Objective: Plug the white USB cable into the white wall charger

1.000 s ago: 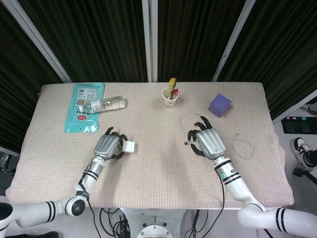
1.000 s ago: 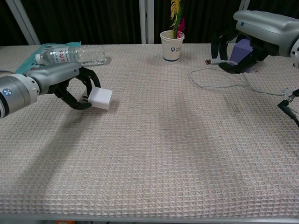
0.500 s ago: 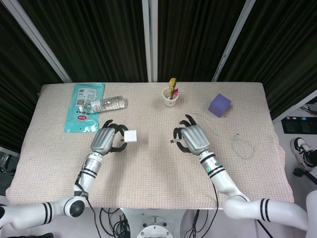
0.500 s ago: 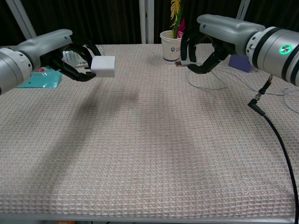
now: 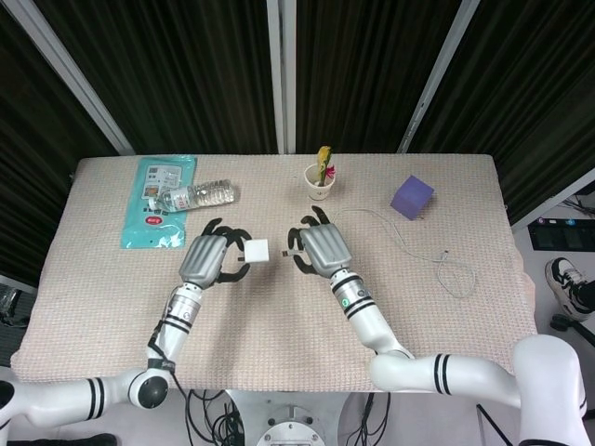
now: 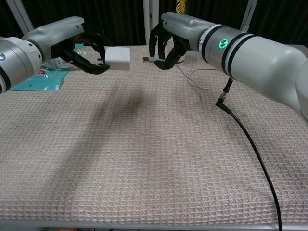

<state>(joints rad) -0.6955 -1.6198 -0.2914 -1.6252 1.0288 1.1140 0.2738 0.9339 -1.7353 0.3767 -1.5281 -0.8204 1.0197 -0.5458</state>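
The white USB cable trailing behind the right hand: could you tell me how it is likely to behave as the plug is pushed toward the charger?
The white USB cable looks thin and lies in loose curves, so it is probably floppy and will drag along. Only the plug end, held by the right hand, seems stiff enough to aim at the white wall charger in the left hand.

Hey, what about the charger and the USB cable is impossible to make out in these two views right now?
- Port on the white wall charger: in both views, the face toward the plug is turned away or too small.
- USB plug orientation: too small in both views.
- Left hand grip on the charger: fingers cover its back in chest view.
- White USB cable near the right hand: hidden under the hand in head view.
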